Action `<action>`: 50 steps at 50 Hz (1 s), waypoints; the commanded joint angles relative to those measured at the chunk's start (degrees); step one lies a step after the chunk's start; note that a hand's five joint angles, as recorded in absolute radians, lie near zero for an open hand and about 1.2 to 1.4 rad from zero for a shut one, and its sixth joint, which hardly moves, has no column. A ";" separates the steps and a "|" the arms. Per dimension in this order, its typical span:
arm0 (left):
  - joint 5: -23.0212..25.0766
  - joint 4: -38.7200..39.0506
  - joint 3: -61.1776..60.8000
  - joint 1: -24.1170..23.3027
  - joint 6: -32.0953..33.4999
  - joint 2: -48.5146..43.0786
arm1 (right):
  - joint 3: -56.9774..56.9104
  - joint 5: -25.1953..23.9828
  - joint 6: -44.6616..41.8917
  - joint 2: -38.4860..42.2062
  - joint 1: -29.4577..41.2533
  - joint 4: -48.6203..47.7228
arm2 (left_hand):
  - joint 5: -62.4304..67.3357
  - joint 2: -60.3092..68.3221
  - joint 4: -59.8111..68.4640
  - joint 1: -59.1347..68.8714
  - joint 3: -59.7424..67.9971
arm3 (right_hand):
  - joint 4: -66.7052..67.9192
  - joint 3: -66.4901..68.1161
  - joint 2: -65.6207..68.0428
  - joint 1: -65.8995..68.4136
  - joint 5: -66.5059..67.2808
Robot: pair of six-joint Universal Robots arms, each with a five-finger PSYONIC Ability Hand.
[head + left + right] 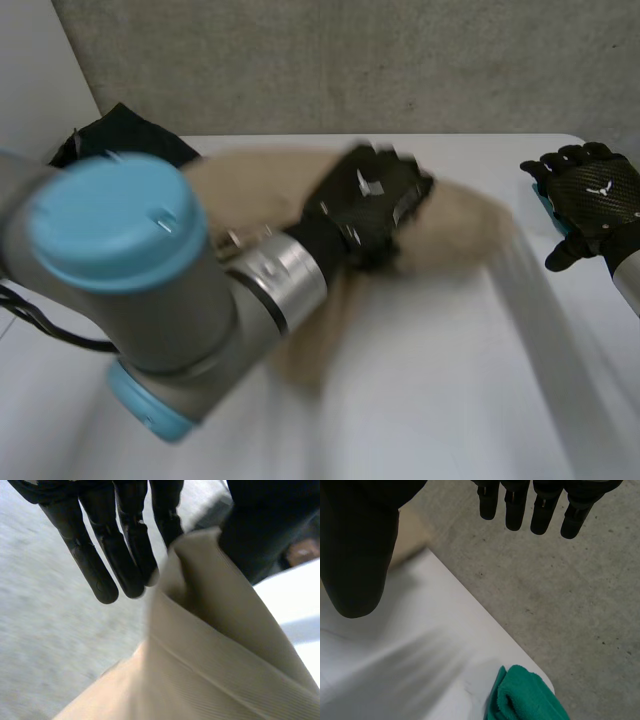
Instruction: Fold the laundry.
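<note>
Beige ribbed cloth (465, 225): bunched and partly raised on the white table (430, 390), towards its far side.
Left hand (365, 205): over the cloth's middle, with a standing fold pinched between the thumb and the nearest finger; the other fingers (100, 570) are straight.
Right hand (590, 195): fingers spread, holding nothing, at the table's right edge, well apart from the cloth.
Other items: green terry towel (525, 697) on the table corner near the right hand; black garment (125, 135) at far left.
Handling: the step is probably spreading the cloth flat. A grip at an edge or corner would serve better, with the free hand taking the opposite corner.
</note>
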 commanded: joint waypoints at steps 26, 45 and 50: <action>-26.67 -15.78 -19.63 -1.16 -19.05 12.53 | -14.15 -16.30 -0.99 9.81 -4.45 39.43 | -31.99 -30.73 -31.90 -29.37 -31.95 | 5.05 4.59 4.38 3.70 4.16; -21.56 -11.22 -17.98 -3.70 -23.45 -0.39 | 2.48 -16.65 -7.59 11.13 -4.19 19.13 | -26.94 -25.68 -26.84 -24.32 -26.90 | 21.69 21.23 21.02 20.34 20.80; -21.65 -9.81 -14.81 -5.99 -23.10 -4.87 | 2.56 -16.65 -7.67 12.01 -4.19 17.98 | -21.06 -19.80 -20.96 -18.44 -21.02 | 35.30 34.84 34.63 33.95 34.41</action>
